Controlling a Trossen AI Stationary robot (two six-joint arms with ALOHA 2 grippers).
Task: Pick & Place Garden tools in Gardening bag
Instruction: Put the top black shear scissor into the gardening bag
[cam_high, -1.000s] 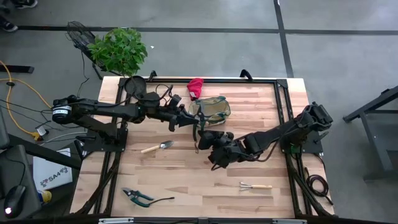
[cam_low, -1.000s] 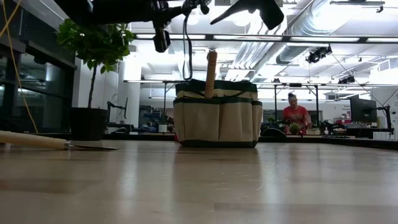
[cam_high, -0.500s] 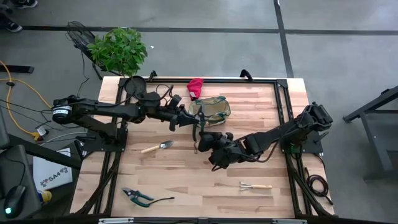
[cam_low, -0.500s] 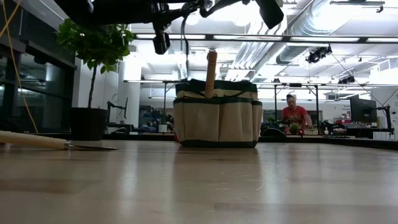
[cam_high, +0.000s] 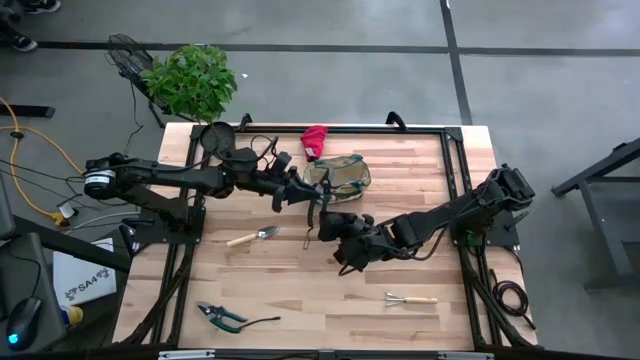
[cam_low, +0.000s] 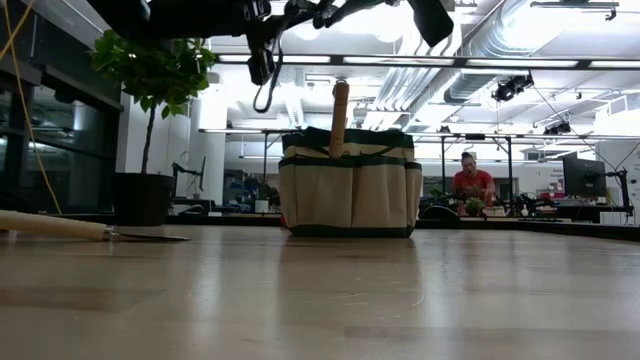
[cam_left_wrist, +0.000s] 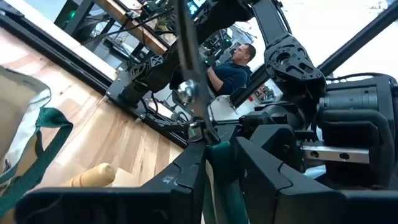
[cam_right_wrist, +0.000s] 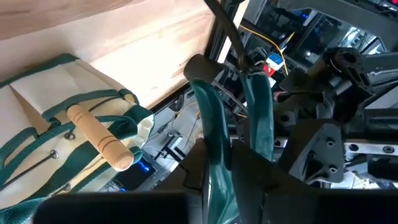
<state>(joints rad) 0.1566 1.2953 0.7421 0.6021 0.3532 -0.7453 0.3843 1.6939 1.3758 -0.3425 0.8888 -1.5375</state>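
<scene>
I am holding both grippers, left (cam_high: 300, 192) and right (cam_high: 328, 226), clamped on a green-black pruner (cam_right_wrist: 214, 134) above the table beside the gardening bag (cam_high: 340, 175) near the far edge, whose wooden handle (cam_low: 340, 118) only the low and wrist views are showing.

Tan, green-trimmed bag (cam_high: 341, 176) upright, wooden handle (cam_low: 340, 118) protruding; trowel (cam_high: 252, 237), pruners (cam_high: 222, 316), rake (cam_high: 410, 298) lie apart.

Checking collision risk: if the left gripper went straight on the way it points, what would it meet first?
The left gripper would probably meet the right gripper first, close ahead; the tan fabric bag with green trim lies off to one side.
</scene>
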